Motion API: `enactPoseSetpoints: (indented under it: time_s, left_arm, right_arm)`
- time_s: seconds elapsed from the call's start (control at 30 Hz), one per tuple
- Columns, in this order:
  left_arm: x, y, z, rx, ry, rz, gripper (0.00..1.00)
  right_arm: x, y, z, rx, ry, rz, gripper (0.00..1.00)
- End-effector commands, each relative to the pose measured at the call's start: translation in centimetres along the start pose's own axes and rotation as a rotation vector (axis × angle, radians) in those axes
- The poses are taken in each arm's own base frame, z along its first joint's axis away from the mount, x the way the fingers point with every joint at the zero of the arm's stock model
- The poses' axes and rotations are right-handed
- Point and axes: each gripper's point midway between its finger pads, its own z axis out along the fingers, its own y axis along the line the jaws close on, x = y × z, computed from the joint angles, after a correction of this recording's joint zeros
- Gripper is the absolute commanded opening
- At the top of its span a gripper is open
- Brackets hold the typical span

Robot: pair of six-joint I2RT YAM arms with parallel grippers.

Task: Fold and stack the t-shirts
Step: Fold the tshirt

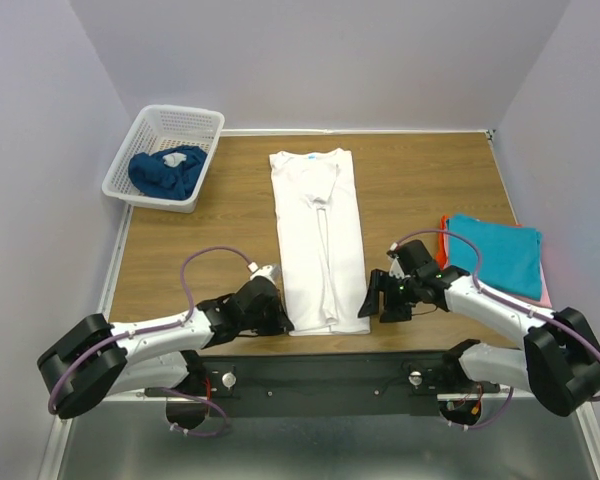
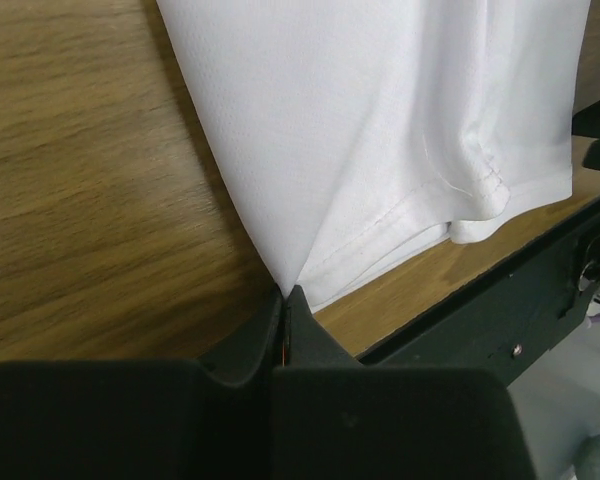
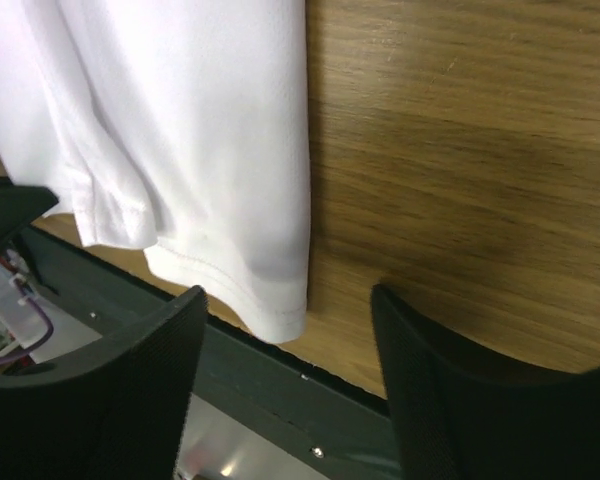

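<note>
A white t-shirt [image 1: 317,235] lies folded into a long strip down the middle of the table, neck at the far end. My left gripper [image 1: 280,318] is shut on the shirt's near left hem corner [image 2: 280,270], and the cloth rises from the jaws in a pinched point. My right gripper [image 1: 372,300] stands open at the near right hem corner [image 3: 270,300], one finger on each side of it, not touching. Folded teal [image 1: 495,252], red-orange [image 1: 444,232] and pink [image 1: 546,290] t-shirts lie stacked at the right. A dark blue t-shirt [image 1: 166,170] lies crumpled in the basket.
The white lattice basket [image 1: 168,125] stands at the back left corner. A black rail [image 1: 320,372] runs along the near table edge, right under both grippers. Purple-grey walls close in the table on three sides.
</note>
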Motion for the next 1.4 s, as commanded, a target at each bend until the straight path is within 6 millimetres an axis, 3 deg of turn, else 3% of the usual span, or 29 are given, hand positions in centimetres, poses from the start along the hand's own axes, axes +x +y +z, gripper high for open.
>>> enactPoseSetpoints:
  time_s: [0.0,0.13,0.4,0.53,0.57,0.73,0.83,0.97,1.23,1.37]
  left_arm:
    - [0.7,0.0,-0.5,0.026,0.004,-0.019,0.0]
    - [0.7,0.2,-0.7,0.037,-0.01,-0.036,0.0]
    - [1.0,-0.1,-1.0,0.089,-0.022,-0.096,0.0]
    - [1.1,-0.3,-1.2,0.116,-0.029,-0.102,0.0]
    - [1.1,-0.2,-1.2,0.115,-0.029,-0.111,0.0]
    - [1.7,0.5,-1.5,0.102,-0.023,-0.15,0.0]
    - [2.0,1.5,-1.9,0.068,-0.023,-0.175,0.0]
    - [2.3,1.2,-2.5,0.107,-0.02,-0.185,0.0]
    - [2.8,0.6,-3.0,0.133,0.013,-0.162,0.0]
    - [1.2,-0.9,-3.4,0.171,-0.039,-0.155,0.0]
  right_arm:
    - [1.8,-2.0,1.1,0.151,0.033,0.07,0.69]
    - [2.4,-2.0,1.4,0.166,0.038,0.091,0.54]
    - [4.9,-2.2,1.7,0.173,0.104,0.131,0.52]
    - [5.0,-1.8,1.9,0.175,0.113,0.124,0.35]
    - [5.0,-1.9,1.9,0.179,0.111,0.126,0.26]
    - [5.5,-2.5,1.7,0.2,0.107,0.149,0.01]
    - [5.8,-3.2,1.4,0.228,0.106,0.152,0.01]
    - [6.0,-2.9,1.3,0.218,0.119,0.148,0.01]
    - [4.8,-0.4,0.6,0.122,0.096,0.087,0.01]
    - [2.6,1.8,-0.4,0.057,0.014,0.027,0.01]
